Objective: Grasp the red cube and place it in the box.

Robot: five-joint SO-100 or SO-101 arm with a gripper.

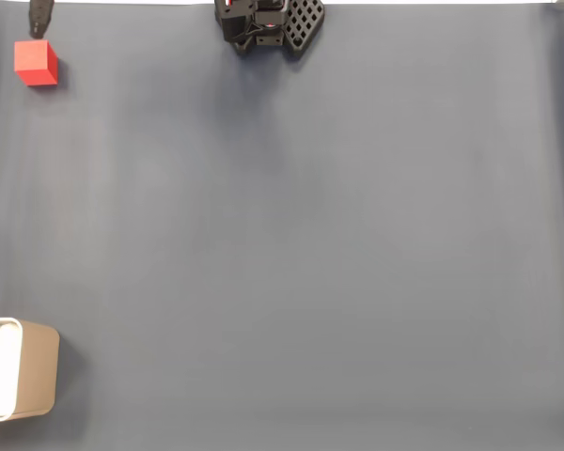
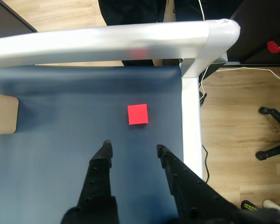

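A blue-grey mat [image 1: 291,235] covers the table, and in the wrist view a silver frame rail [image 2: 107,39] borders it, with wooden floor [image 2: 233,126] beyond. The cube [image 2: 137,114] sits flat on the mat just ahead of the gripper [image 2: 133,148], a little past the fingertips and roughly on the line between them; in the fixed view the cube [image 1: 36,63] lies in the top left corner, well apart from the box [image 1: 23,368], which stands at the lower left edge with its white inside facing left. The gripper is spread wide, wider than the cube, and has hold of nothing; both black fingers [image 2: 100,170] hang clear of the cube. The cube looks rigid, light and matte, so it should neither deform nor slip much under a firm pinch. Its flat, parallel faces offer the best hold: one finger on each of two opposite side faces, low enough to catch the middle of the block, squared up so it does not twist out. The carry to the box will be long.
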